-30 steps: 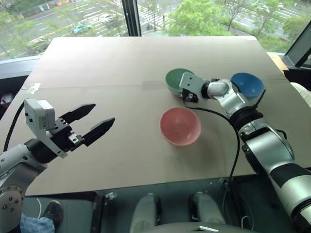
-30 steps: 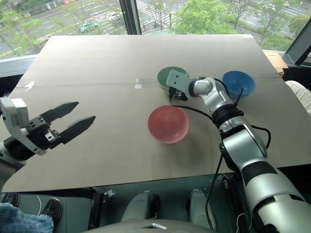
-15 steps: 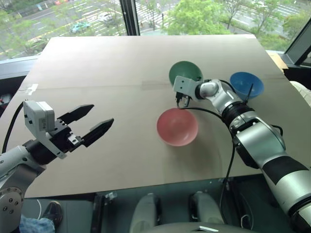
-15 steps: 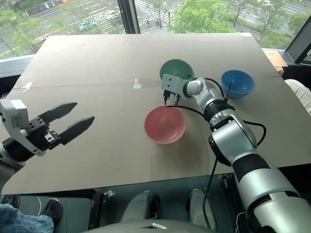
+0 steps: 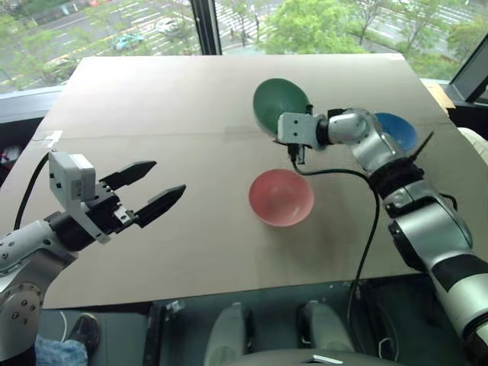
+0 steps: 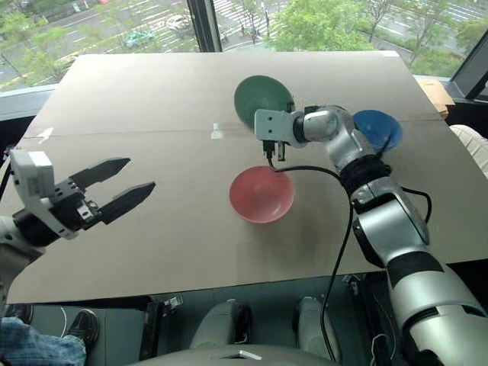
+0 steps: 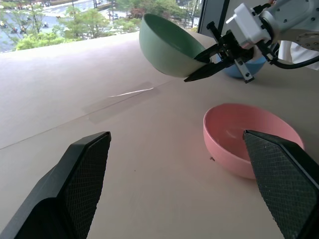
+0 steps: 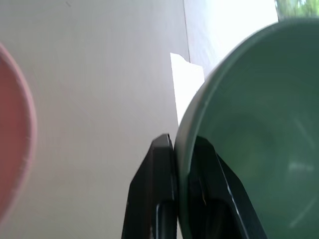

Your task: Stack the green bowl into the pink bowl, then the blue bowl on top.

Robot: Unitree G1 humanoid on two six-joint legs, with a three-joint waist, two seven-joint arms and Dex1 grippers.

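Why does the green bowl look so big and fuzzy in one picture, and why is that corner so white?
In the right wrist view the small mint-green plastic bowl sits right against the camera, pinched at its rim by the right gripper, so it looks huge and soft; daylight from the window washes the corner behind it white. In the left eye view the same bowl looks small and crisp.

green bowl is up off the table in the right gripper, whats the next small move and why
Probably carry the green bowl toward the robot until it hangs over the pink bowl, levelling it on the way. The right gripper is shut on its rim, and the bowl is tilted in the air, off the table. The pink bowl sits empty just nearer the robot, so a short carry should line them up for nesting.
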